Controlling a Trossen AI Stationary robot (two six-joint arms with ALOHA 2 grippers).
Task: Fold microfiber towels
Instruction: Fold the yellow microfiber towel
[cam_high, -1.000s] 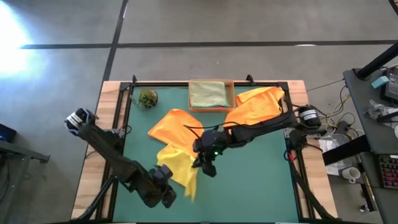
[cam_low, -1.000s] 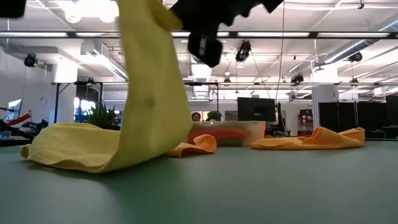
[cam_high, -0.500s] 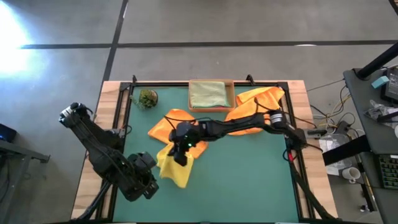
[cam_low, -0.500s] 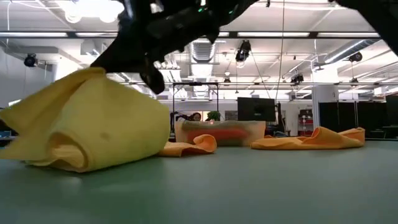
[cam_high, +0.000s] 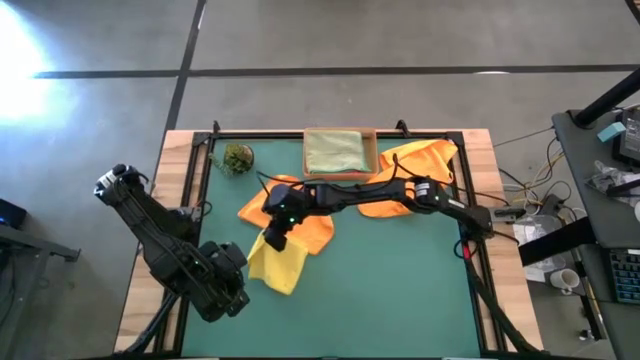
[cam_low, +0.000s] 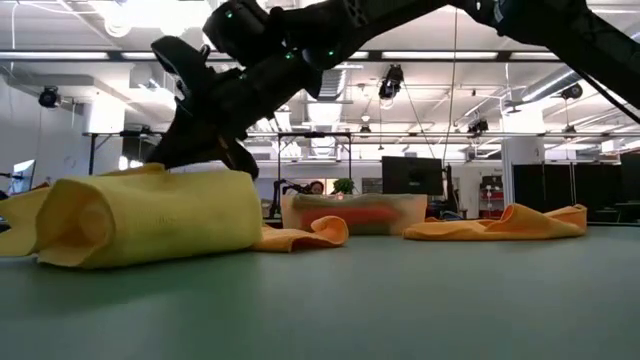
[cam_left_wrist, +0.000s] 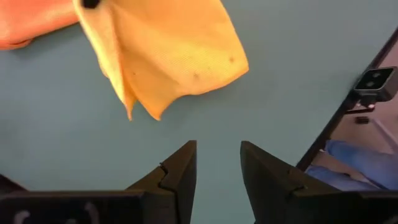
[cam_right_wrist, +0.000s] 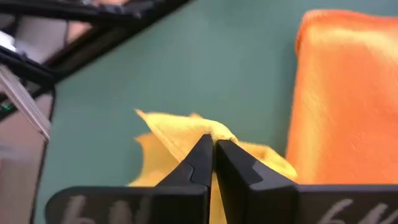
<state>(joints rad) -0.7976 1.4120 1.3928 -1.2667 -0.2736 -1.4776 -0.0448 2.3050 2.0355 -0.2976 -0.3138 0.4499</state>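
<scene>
Yellow towel (cam_low: 150, 215): rolled edge, low view only.

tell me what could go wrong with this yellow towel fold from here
1. The right gripper is shut on an edge of the yellow towel. If it lifts away without letting go, it could drag the fold open.
2. That edge lies by the orange towel, so the next pinch may catch both.
3. In the low view the yellow towel looks rolled and bulky, not flat; it may spring apart when released.
</scene>
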